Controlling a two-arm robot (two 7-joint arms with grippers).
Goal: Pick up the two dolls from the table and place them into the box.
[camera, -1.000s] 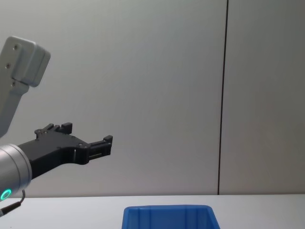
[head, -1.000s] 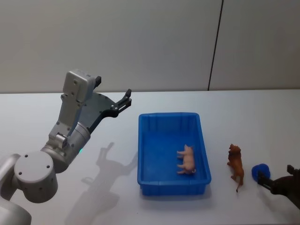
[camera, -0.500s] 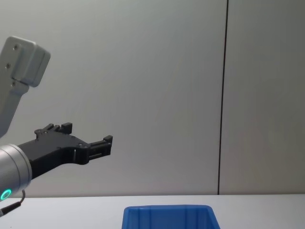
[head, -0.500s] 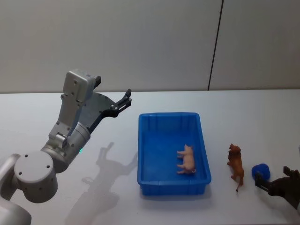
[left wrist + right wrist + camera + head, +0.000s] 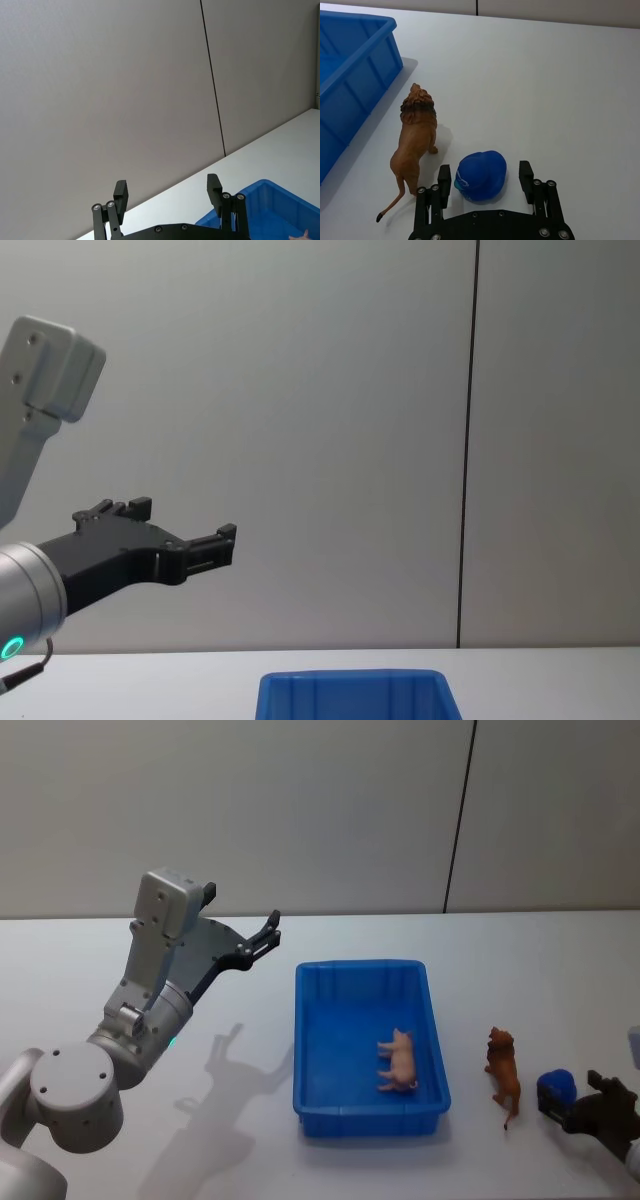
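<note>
A pink pig doll [image 5: 398, 1060] lies inside the blue box [image 5: 312, 1050] near its right wall. A brown lion doll [image 5: 502, 1075] stands on the white table [image 5: 560, 970] just right of the box; the right wrist view shows the lion doll [image 5: 415, 142] beside the box wall [image 5: 355, 75]. My right gripper [image 5: 485, 177] is open low over the table to the right of the lion, its fingers either side of a small blue toy [image 5: 481, 175]. My left gripper [image 5: 268, 932] hangs open in the air left of the box.
The blue toy [image 5: 556, 1090] sits a short way right of the lion, with my right gripper [image 5: 595, 1105] at it. In the chest view the left gripper [image 5: 180, 522] hovers up and to the left of the box. A grey wall runs behind the table.
My right gripper has shifted slightly around the blue toy at the lower right. The left arm, the box and both dolls have not moved.
</note>
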